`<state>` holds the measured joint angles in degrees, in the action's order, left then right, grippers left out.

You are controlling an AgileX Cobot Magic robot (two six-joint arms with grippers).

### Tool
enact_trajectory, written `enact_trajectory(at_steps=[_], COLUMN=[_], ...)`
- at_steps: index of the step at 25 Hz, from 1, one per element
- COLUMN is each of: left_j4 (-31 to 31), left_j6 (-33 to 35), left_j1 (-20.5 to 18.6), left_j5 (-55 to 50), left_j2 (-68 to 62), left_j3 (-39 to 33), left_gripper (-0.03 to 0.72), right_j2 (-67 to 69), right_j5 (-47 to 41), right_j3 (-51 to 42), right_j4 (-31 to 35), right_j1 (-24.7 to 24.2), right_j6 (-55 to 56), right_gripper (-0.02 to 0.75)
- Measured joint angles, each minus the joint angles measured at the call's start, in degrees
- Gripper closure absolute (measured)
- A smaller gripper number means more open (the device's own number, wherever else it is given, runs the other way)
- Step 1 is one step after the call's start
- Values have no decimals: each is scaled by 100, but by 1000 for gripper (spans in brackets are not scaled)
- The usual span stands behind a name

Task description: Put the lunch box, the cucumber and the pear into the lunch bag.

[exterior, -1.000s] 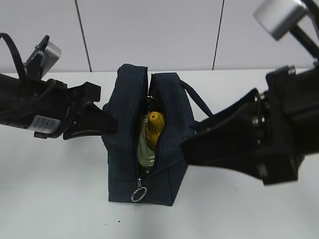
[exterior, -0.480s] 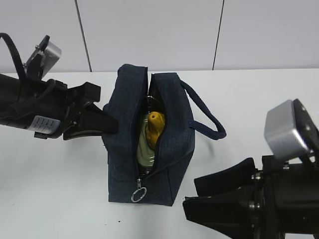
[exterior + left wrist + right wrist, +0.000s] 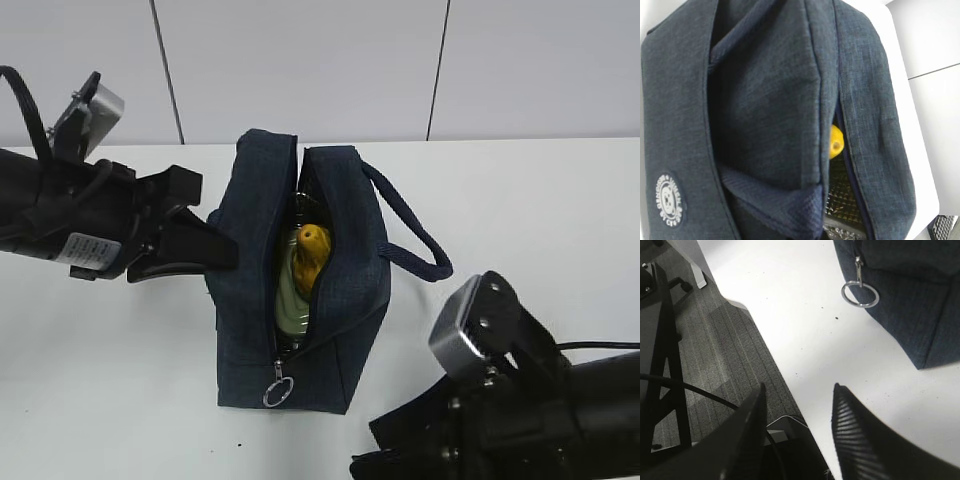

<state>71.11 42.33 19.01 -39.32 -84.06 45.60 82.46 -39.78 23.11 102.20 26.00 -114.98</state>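
**Lunch bag loaded with pear and box; cucumber not confirmed**

The lunch bag (image 3: 300, 290) stood upright on the white table (image 3: 120, 400) with its top zipper undone and the mouth gaping. The left gripper (image 3: 195, 250) sat against the bag's left side wall. Its wrist camera showed dark fabric, a round logo patch (image 3: 669, 199), a fold of the bag close in front and part of the yellow pear in the opening. The fingers themselves were not visible there, so whether they were spread or pinching the fabric could not be told. It appeared to be bracing the bag or holding it open.

The right gripper (image 3: 800, 435) was low at the table's near edge, well apart from the bag, with nothing between its 2 spread fingers. The zipper's ring pull (image 3: 860, 294) hung ahead of it and above.

Inside the opening, just beyond the left gripper, the pear (image 3: 312, 250) rested with its stub end up. A pale green surface beneath it was judged to be the lunch box (image 3: 290, 300). No cucumber was seen on the table or clearly inside the bag; it may lie hidden deeper within.

Judgement: 2 of 3 items confirmed packed. The cucumber's location remains to be verified.
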Motion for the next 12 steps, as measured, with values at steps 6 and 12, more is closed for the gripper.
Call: enact_trajectory(at_steps=[6, 12], left_j4=[0, 0], left_j6=[10, 62], left_j1=[0, 0], left_j5=[-14, -14], left_j2=[0, 0], left_j3=[0, 0], left_gripper=[704, 704], right_j2=[792, 1399], right_j5=[-101, -122], right_j3=[435, 879], right_j4=[46, 46], right_j1=[0, 0], right_j6=[-535, -1180], right_gripper=[395, 395])
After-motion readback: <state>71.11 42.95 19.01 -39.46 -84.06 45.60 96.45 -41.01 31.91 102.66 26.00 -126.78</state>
